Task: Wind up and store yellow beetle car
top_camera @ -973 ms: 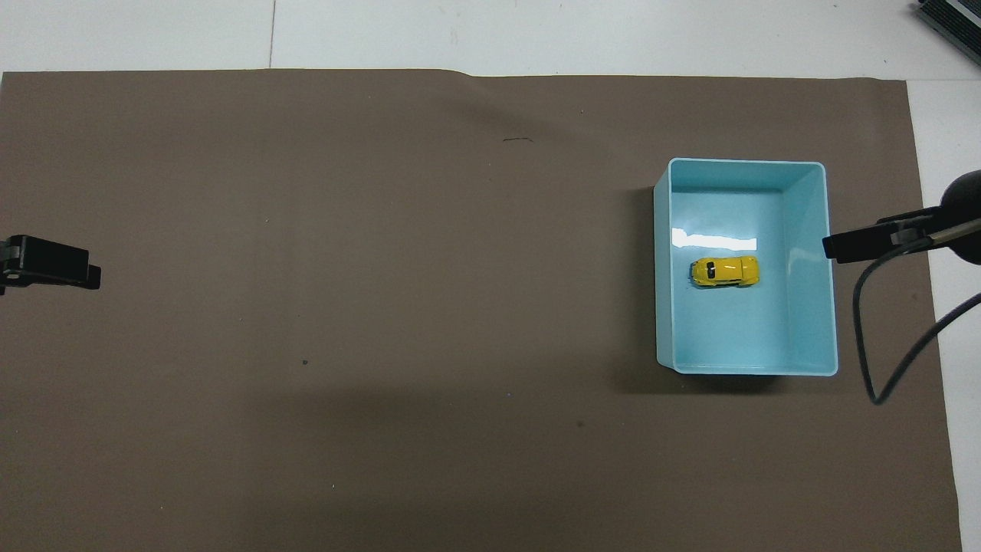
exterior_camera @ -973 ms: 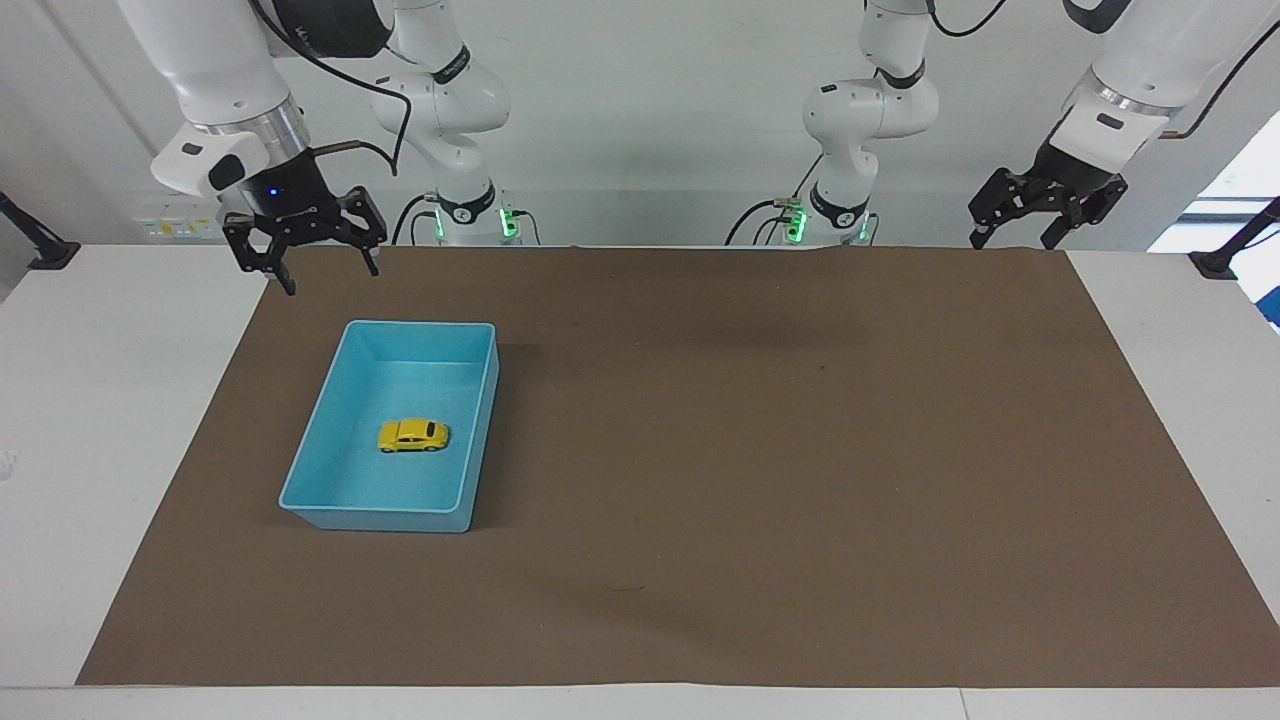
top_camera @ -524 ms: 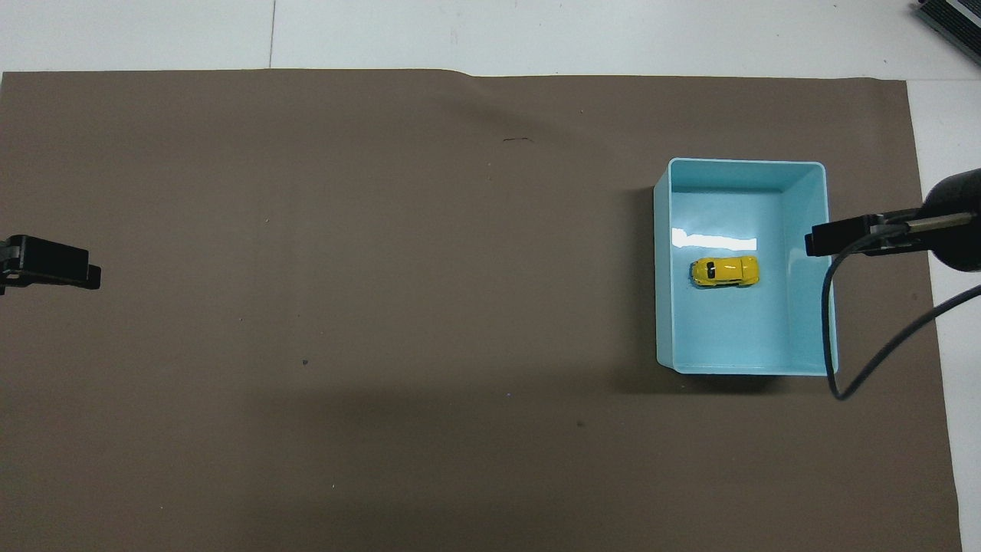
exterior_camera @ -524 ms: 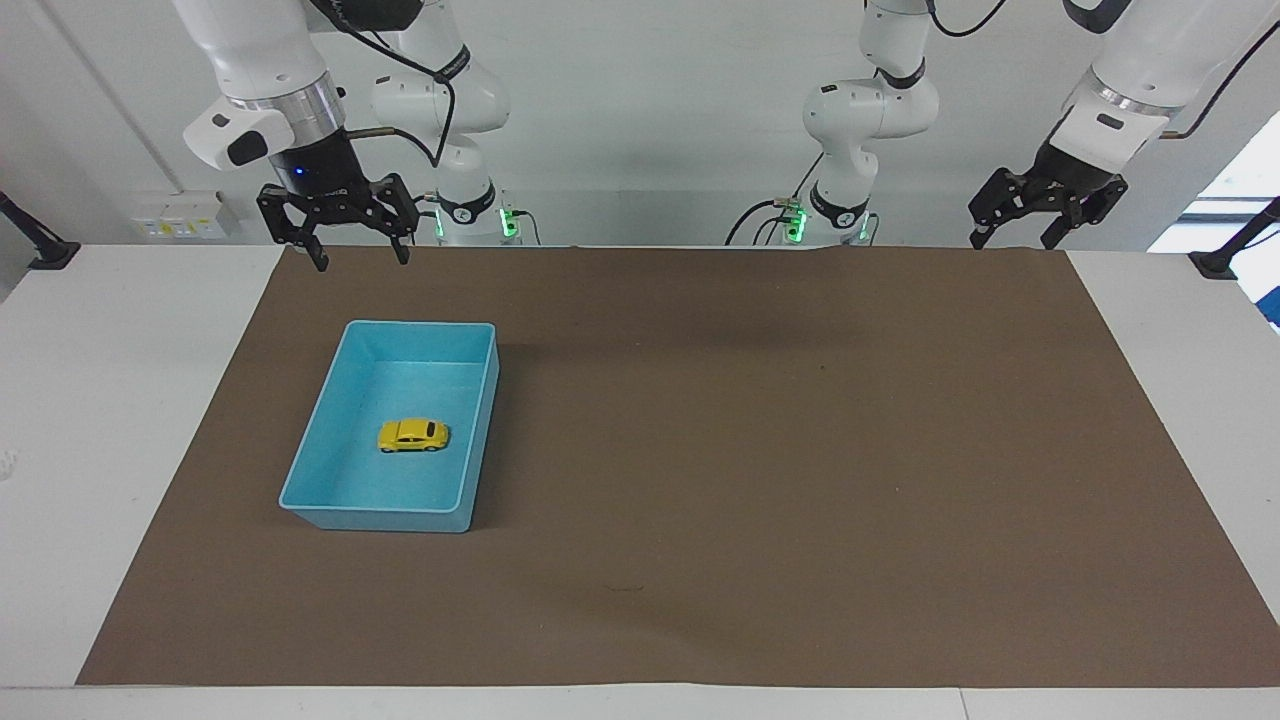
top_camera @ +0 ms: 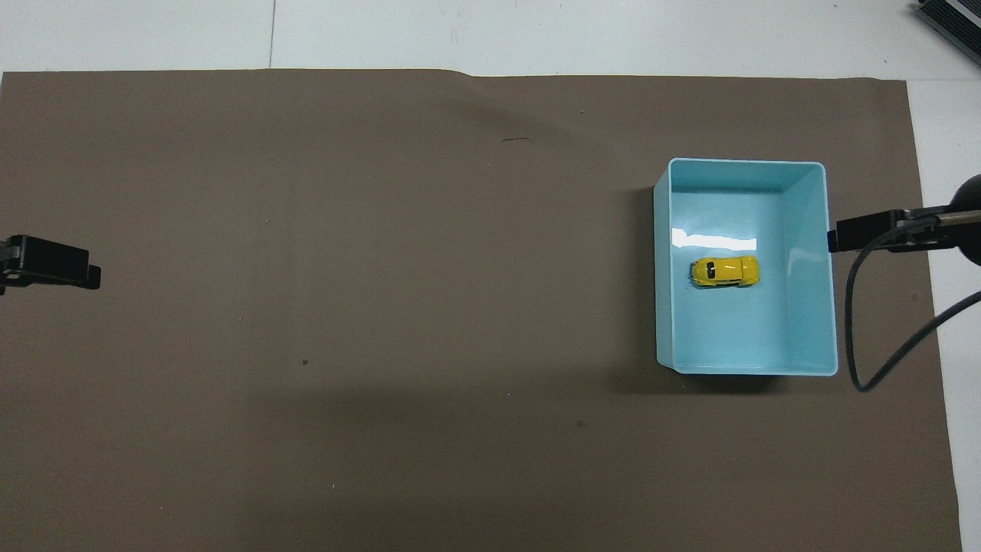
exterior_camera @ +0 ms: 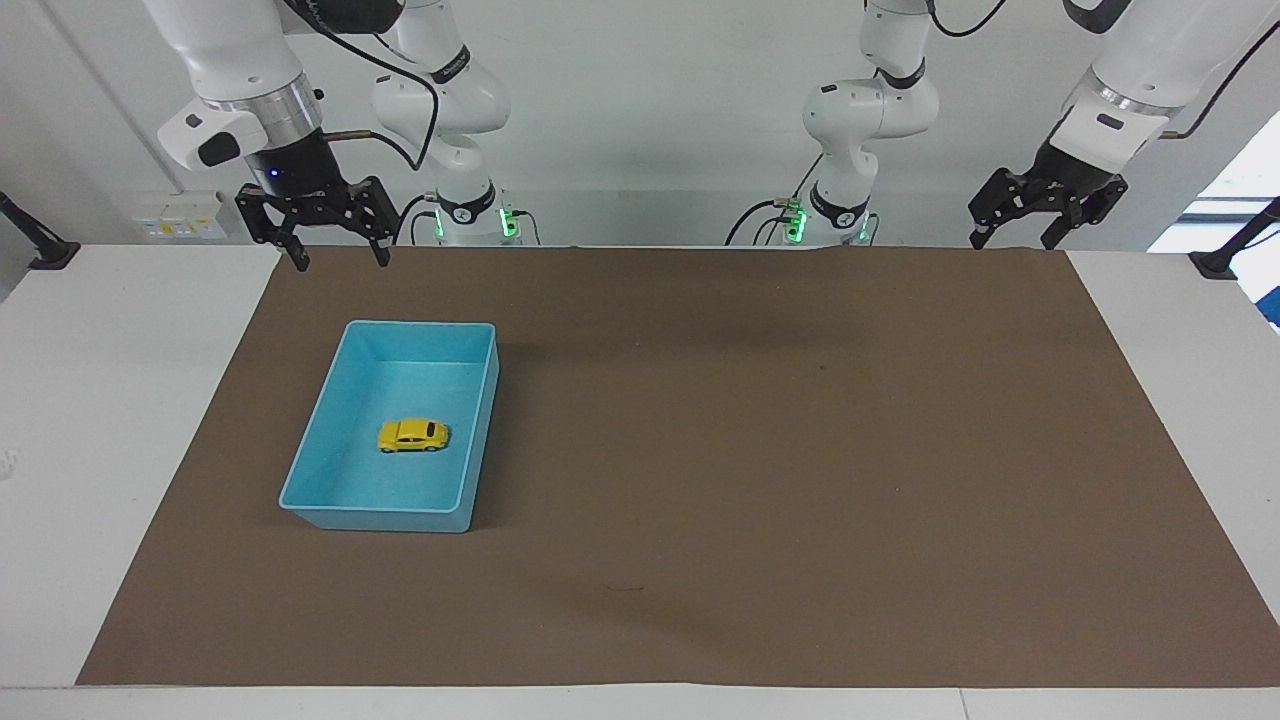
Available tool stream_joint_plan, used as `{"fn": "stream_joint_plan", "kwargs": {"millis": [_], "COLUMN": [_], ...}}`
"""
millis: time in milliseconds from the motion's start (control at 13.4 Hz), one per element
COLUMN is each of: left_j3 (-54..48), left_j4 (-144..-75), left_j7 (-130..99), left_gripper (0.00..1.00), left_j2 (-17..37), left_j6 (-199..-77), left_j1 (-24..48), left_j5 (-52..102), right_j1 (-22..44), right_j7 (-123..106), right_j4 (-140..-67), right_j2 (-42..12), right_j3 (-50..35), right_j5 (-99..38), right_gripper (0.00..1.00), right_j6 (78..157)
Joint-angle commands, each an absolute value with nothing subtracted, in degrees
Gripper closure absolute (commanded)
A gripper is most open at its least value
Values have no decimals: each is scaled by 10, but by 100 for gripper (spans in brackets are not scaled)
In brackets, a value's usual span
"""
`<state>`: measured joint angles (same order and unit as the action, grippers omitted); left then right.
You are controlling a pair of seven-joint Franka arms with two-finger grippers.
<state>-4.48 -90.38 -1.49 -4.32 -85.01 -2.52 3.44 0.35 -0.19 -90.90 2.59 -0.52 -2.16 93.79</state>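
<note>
The yellow beetle car [exterior_camera: 412, 436] [top_camera: 724, 271] rests on its wheels on the floor of the blue bin [exterior_camera: 310, 445] [top_camera: 811, 307], toward the right arm's end of the table. My right gripper [exterior_camera: 338, 262] hangs open and empty in the air, above the mat's edge by the robots and clear of the bin. In the overhead view only part of the right gripper [top_camera: 866, 234] shows, beside the bin's rim. My left gripper [exterior_camera: 1018, 238] [top_camera: 52, 266] waits open and empty, raised at the left arm's end of the table.
A brown mat [exterior_camera: 760, 450] [top_camera: 383, 307] covers most of the white table [exterior_camera: 100, 400]. A black cable [top_camera: 854, 322] trails from the right arm near the bin. Nothing else lies on the mat.
The right gripper stayed high near the bin and barely moved. The car, the bin and the left arm stayed still.
</note>
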Motion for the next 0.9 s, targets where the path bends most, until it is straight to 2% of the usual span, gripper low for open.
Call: {"fn": "stream_joint_plan", "kwargs": {"millis": [0,823], "left_j3": [-47,-47], "left_j4": [-906,-906], "left_j7": [-11,-11], "left_gripper": [0,0], "left_j2": [-47,-47], "left_j6": [-844,-844], "left_j1": [-31,-31], "left_j5": [28,28], "right_j1": [-4,29], "right_j7": [7,4], "right_j4": [-904,-906], "right_j2": [26,20], "right_j3": [-7,11], "right_j5": [-25,-23], "right_gripper": [0,0], "right_j6": [927,923]}}
